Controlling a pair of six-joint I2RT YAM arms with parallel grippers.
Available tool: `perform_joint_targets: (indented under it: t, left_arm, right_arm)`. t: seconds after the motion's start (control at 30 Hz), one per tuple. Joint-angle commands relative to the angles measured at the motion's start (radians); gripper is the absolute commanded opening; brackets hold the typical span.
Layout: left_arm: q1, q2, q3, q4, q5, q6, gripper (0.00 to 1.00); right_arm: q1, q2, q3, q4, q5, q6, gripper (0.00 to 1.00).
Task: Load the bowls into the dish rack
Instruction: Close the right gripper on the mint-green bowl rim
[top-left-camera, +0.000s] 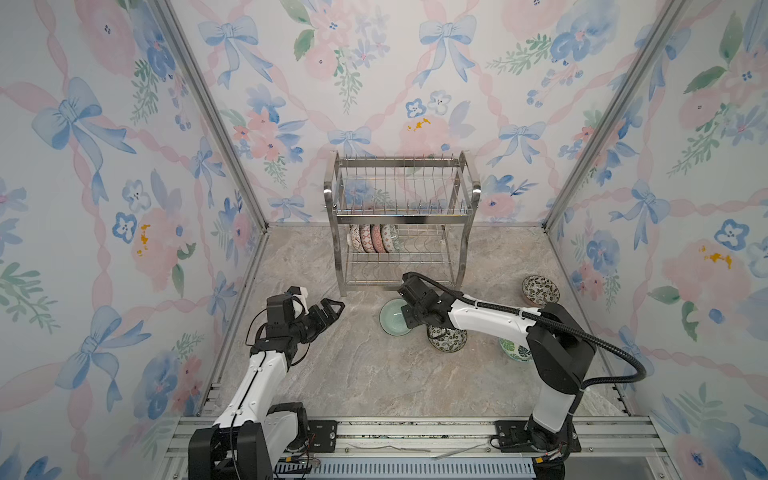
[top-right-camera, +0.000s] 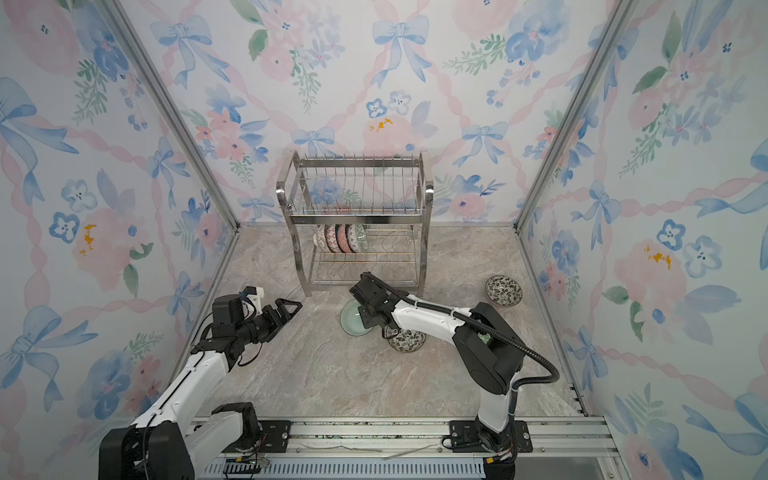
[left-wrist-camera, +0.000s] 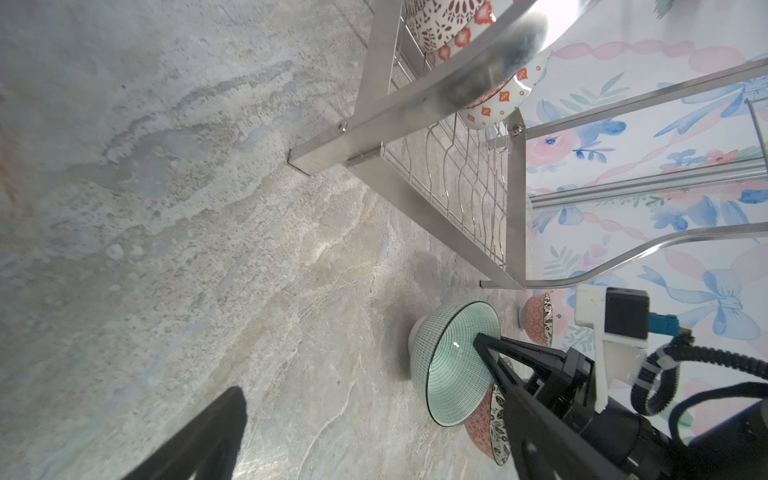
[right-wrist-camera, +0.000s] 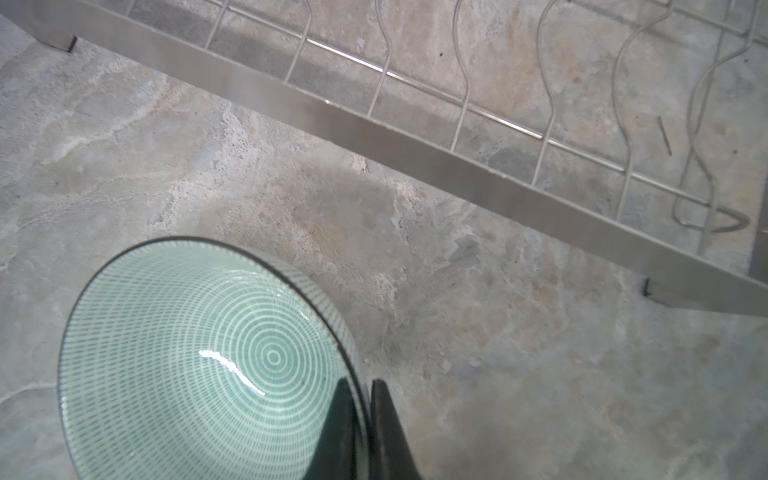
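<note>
Currently gripped bowl: pale green bowl (right-wrist-camera: 199, 361), mouth-up on the table (top-left-camera: 353, 374) just in front of the dish rack (top-left-camera: 399, 216); whether its foot has lifted I cannot tell.
Right gripper (right-wrist-camera: 359, 388): clamped on the bowl's rim, one finger inside, one outside.
Slip risk: a one-sided pinch on slick glaze; the bowl's weight could swing it down or pull it free.
Rack risk: the lower tier sits under the upper shelf, so a tilted bowl may strike the front bar or the racked bowls (top-left-camera: 372, 239).
Neighbour: a leafy bowl (top-left-camera: 446, 338) sits just beside; a low sweep could knock it.
Left gripper (top-left-camera: 328, 315): spread wide, empty, well apart.
</note>
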Motion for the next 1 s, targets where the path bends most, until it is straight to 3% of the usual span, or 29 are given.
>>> perform_joint_targets:
  t: [0.0,0.23,0.33,0.47,0.8,0.97]
  left_arm:
    - [-0.011,0.009,-0.013,0.015,0.015,-0.006,0.98]
    - [-0.040,0.013,-0.016,0.014,0.007,-0.006,0.98]
    - [-0.040,0.015,-0.015,0.014,0.007,-0.006,0.98]
    - [-0.040,0.022,-0.016,0.015,0.007,-0.005,0.98]
    - [-0.046,0.038,-0.013,0.014,0.009,-0.005,0.98]
    - [-0.060,0.034,-0.012,0.013,0.008,-0.007,0.98]
  right_arm:
    - [-0.005,0.017,-0.018,-0.142,0.014,-0.022,0.08]
    - [-0.016,0.044,0.012,-0.164,0.011,-0.048,0.12]
    - [-0.025,0.054,0.022,-0.172,0.005,-0.056,0.20]
    - [-0.035,0.062,0.038,-0.185,-0.003,-0.063,0.23]
    - [-0.034,-0.027,0.088,-0.231,0.046,-0.085,0.49]
    - [0.013,-0.088,0.109,-0.241,0.087,-0.103,0.54]
